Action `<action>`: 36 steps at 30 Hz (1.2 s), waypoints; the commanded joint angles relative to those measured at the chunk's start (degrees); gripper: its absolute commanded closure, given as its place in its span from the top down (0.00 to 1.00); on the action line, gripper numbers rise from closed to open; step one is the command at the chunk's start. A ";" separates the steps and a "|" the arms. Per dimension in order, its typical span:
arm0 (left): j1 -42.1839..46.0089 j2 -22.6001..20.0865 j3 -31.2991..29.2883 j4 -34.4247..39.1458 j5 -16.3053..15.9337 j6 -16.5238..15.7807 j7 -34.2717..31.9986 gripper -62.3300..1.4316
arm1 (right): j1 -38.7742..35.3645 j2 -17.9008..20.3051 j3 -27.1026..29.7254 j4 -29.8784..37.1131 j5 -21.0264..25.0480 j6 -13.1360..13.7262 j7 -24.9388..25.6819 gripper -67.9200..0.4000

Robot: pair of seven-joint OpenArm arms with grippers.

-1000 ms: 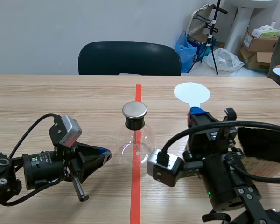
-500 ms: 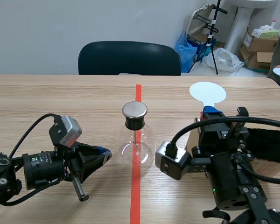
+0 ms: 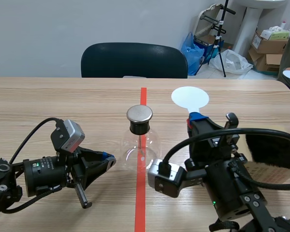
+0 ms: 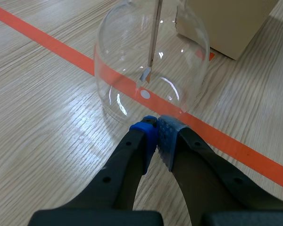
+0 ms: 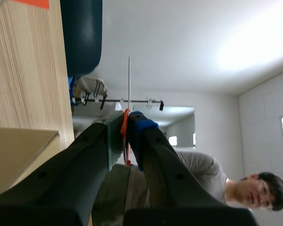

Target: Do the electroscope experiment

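The electroscope (image 3: 139,140), a clear glass flask with a round metal cap and a rod inside, stands on the red tape line at the table's middle. My right gripper (image 3: 194,119) is held level to the right of the flask, shut on the stem of a white disc paddle (image 3: 190,98). In the right wrist view the paddle (image 5: 129,80) appears edge-on, rising from an orange-red piece pinched between the pads (image 5: 138,126). My left gripper (image 3: 108,160) lies low, left of the flask, shut on nothing. Its fingertips (image 4: 156,136) almost touch the glass base (image 4: 132,89).
A cardboard box (image 3: 270,174) with a black fur cloth (image 3: 275,149) on it sits at the right, behind my right arm. The box (image 4: 226,23) stands to the right of the flask. A dark chair (image 3: 134,60) stands across the table. A person (image 5: 198,181) appears beyond my right gripper.
My right arm swung the paddle to the right, then back left, so the disc now stands closer to the flask's cap. The left arm has not moved.
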 commanded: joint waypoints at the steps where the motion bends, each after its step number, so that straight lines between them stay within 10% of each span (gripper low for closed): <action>1: -0.15 -0.20 -0.59 1.55 -0.55 -0.31 -0.79 0.07 | 1.42 0.72 0.22 0.44 -0.20 -0.61 1.60 0.02; 17: -0.15 -0.20 -0.59 1.55 -0.55 -0.31 -0.79 0.07 | 1.42 0.72 0.22 0.44 -0.24 -0.59 19.37 0.02; 36: -0.15 -0.20 -0.59 1.55 -0.55 -0.31 -0.79 0.07 | 1.44 0.72 0.22 0.44 -0.26 -0.59 19.93 0.02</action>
